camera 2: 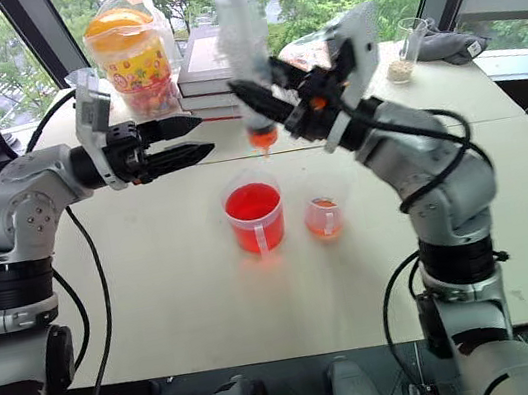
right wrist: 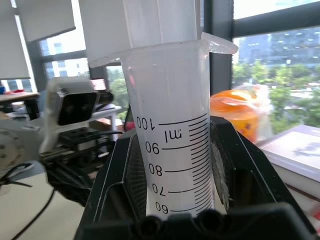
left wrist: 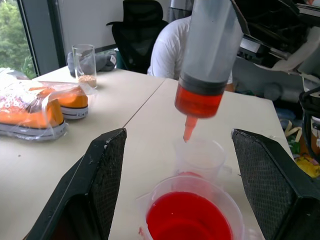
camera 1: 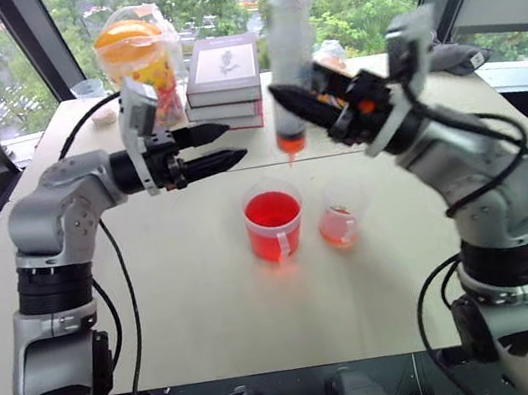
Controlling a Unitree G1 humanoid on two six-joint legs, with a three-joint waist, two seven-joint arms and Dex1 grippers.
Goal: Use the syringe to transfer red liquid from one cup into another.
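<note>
**Right claw pinching syringe above the cups**

Right claw (camera 1: pixel 315 108) clamped on the barrel of the syringe (camera 1: pixel 281 43), held upright, a little red liquid low in the barrel, tip hanging over the tabletop (camera 1: pixel 190 301) just behind the two cups. Left claw (camera 1: pixel 220 146) spread wide, holding nothing, level, pointing toward the syringe from the side and apart from it.

Big cup (camera 1: pixel 274 221) standing on the tabletop, well filled with red. Small cup (camera 1: pixel 339 222) just beside it, holding only a shallow pinkish layer.

Syringe likely light, stiff plastic, smooth and round, so prone to slip or twist in a two-finger pinch. Best taken mid-barrel, as now, clear of the plunger at the top and the narrow tip. Cups probably thin and light: easily tipped by a nudge from the tip, better left untouched. Dripping from the tip likely if tilted or jolted.
</note>
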